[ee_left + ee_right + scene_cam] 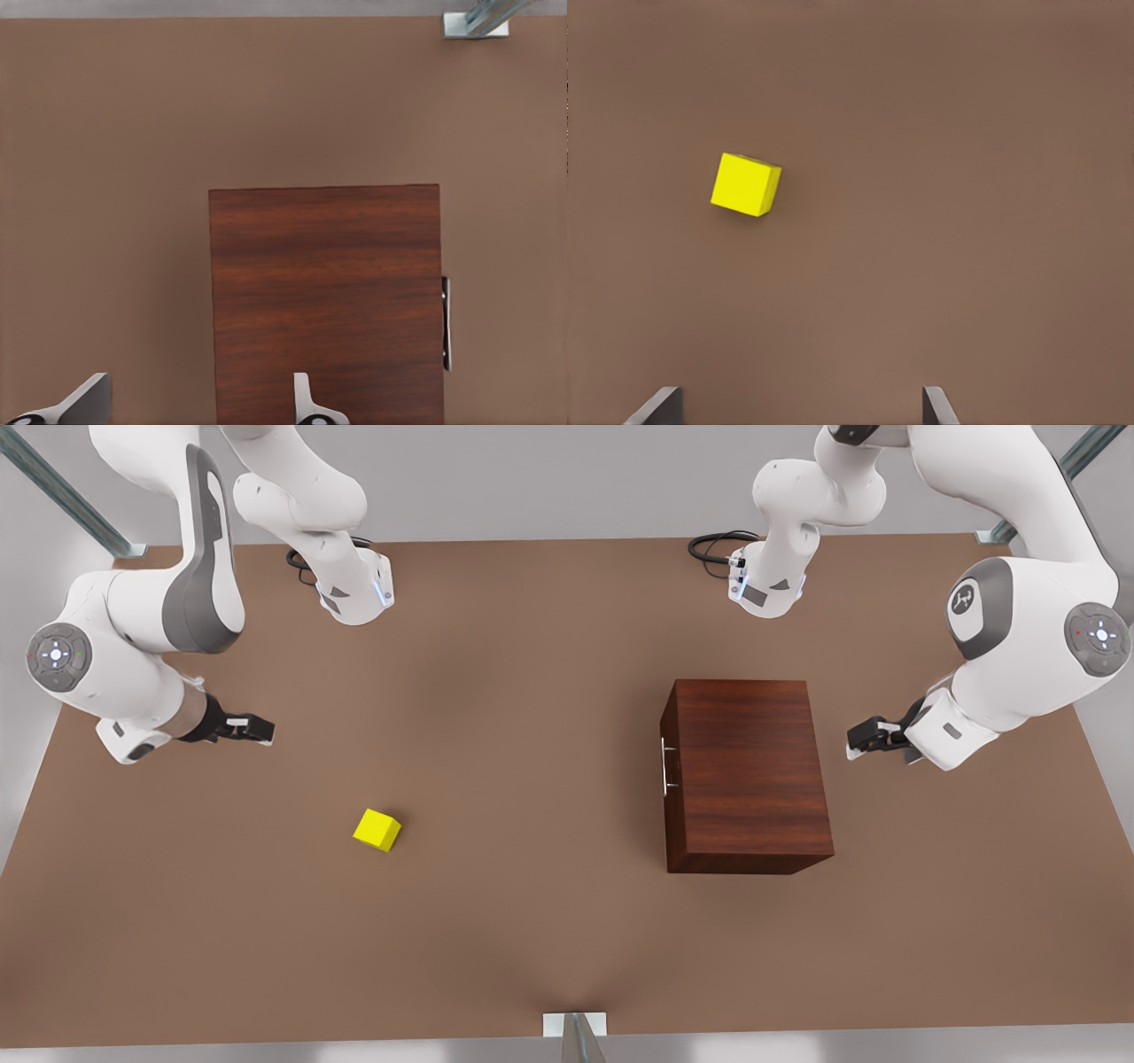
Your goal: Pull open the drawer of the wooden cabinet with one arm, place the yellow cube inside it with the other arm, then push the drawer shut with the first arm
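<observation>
**Both grippers spread and clear of the work, drawer closed, cube on the table**

You have the wooden cabinet [747, 775] standing on the brown table [532, 939] toward the front view's right; its drawer [666, 766] sits flush in the side that faces the front view's left, with the thin silver handle [665, 767] upright against that panel; in the left wrist view the same cabinet [326, 305] lies below the camera, with the handle [446, 323] on its right edge.

Your left gripper [866, 737] hangs just off the cabinet's opposite side, on the front view's right, near it but not touching; its fingers [312, 403] stand wide apart with nothing between them, one tip over the cabinet top and the other over bare table.

The yellow cube [377, 829] rests on the table toward the front view's left, well apart from the cabinet and turned a little askew; nothing touches it.

Your right gripper [252, 729] is at the front view's left, above the table and farther back than the cube, near it yet clear of it; in the right wrist view the cube [746, 184] lies ahead of the fingers [656, 407], which are spread wide and hold nothing.

Black cables [722, 545] coil by the arm bases at the table's far edge; a metal bracket [574, 1024] sits at the near edge.
</observation>
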Motion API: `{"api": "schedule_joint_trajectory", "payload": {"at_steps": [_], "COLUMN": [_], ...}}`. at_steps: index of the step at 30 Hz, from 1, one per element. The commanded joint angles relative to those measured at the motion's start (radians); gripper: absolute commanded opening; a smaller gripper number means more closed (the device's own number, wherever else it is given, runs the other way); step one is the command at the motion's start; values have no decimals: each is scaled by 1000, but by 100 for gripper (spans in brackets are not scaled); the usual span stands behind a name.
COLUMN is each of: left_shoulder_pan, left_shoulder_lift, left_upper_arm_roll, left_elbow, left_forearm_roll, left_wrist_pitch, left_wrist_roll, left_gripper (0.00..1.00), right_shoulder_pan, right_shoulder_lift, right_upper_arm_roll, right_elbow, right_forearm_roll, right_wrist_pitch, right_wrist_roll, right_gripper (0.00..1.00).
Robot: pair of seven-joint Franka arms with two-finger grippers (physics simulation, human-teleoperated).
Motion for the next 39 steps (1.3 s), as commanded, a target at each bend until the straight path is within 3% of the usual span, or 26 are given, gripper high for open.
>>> {"api": "schedule_joint_trajectory", "payload": {"at_steps": [1,4,9,11,15,22,39], "left_shoulder_pan": [-9,-61,-400,-488,-649,-574,-606], "left_shoulder_lift": [0,49,75,160,331,408,482], "left_upper_arm_roll": [0,0,-18,-20,-18,-3,-10], "left_elbow": [-4,85,73,146,195,198,120], "left_forearm_roll": [15,35,73,104,257,262,458], "left_wrist_pitch": [36,13,-55,-32,11,160,138], "left_wrist_roll": [50,28,-378,-605,-920,-806,-806], "left_gripper": [100,100,100,100,100,100,100], "right_shoulder_pan": [-29,-26,-21,14,37,34,37], "right_shoulder_lift": [1,18,53,99,132,253,262], "right_upper_arm_roll": [2,3,6,9,9,6,3], "right_elbow": [3,12,61,107,112,198,227], "right_forearm_roll": [-2,-4,-4,-8,-34,-11,-36], "right_wrist_pitch": [66,66,53,55,57,55,38], "right_wrist_roll": [73,76,274,450,487,505,499], "right_gripper": [100,100,100,100,100,100,100]}}
